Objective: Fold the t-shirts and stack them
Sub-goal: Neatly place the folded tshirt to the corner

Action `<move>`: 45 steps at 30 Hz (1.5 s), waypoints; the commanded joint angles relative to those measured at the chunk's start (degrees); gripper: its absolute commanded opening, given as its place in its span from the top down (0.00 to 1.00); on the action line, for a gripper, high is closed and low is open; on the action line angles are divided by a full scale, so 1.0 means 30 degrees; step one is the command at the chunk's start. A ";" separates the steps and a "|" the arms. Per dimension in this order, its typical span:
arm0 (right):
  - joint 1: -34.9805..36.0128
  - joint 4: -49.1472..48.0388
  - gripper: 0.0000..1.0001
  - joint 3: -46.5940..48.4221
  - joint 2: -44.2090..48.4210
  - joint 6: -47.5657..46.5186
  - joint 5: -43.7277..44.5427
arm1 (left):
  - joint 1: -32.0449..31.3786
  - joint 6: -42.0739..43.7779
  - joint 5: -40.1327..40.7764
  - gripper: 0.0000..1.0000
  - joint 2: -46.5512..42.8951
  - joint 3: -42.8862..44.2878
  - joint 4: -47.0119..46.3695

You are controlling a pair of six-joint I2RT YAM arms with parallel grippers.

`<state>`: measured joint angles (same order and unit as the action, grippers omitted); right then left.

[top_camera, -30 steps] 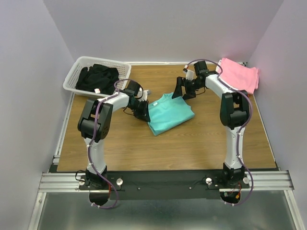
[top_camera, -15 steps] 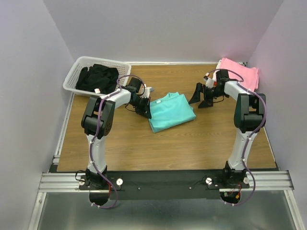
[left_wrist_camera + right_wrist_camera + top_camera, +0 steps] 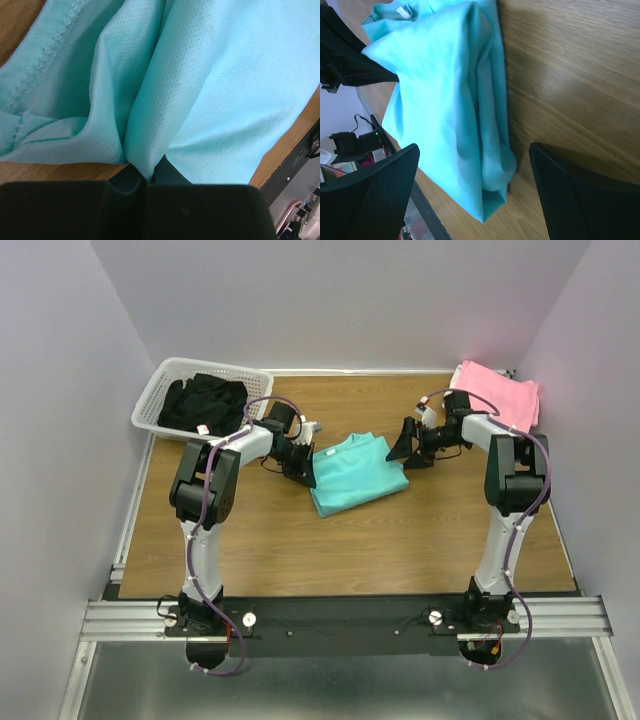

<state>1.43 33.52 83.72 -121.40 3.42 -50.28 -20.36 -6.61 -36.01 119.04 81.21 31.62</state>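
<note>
A folded turquoise t-shirt (image 3: 355, 475) lies mid-table. My left gripper (image 3: 304, 470) is shut on its left edge; the left wrist view shows a fold of turquoise cloth (image 3: 165, 95) pinched between the jaws. My right gripper (image 3: 404, 448) is open, just off the shirt's right edge. In the right wrist view the shirt's edge (image 3: 470, 110) lies between the spread fingers (image 3: 375, 200), not touched. A folded pink t-shirt (image 3: 497, 395) lies at the back right corner. No red-orange shirt shows.
A white slatted basket (image 3: 163, 392) with dark clothes (image 3: 205, 403) stands at the back left. The wooden table (image 3: 330, 550) has a raised metal rail (image 3: 128, 530) on its left side, and walls close it in at left, back and right.
My right gripper swung out to the right from behind the shirt, then back left to its right edge. My left gripper slid the shirt slightly right and back.
</note>
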 commanded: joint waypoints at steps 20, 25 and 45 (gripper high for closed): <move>0.3214 -0.1475 0.41 0.0247 -0.2452 -0.0115 0.0735 | -0.0332 0.0241 0.0226 1.00 0.1071 -0.0205 -0.0343; 0.3243 -0.1505 0.62 0.0422 -0.2160 0.0119 0.1115 | -0.0420 0.0036 0.0168 1.00 0.1012 -0.0263 -0.0519; 0.1779 0.1950 0.99 0.3437 0.0331 -0.0289 0.8935 | 0.0574 0.0826 0.1925 0.40 -0.1185 -0.0350 0.1121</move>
<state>8.34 34.46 89.76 -122.69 4.82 -32.08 -19.92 -6.81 -34.61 117.51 82.24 32.53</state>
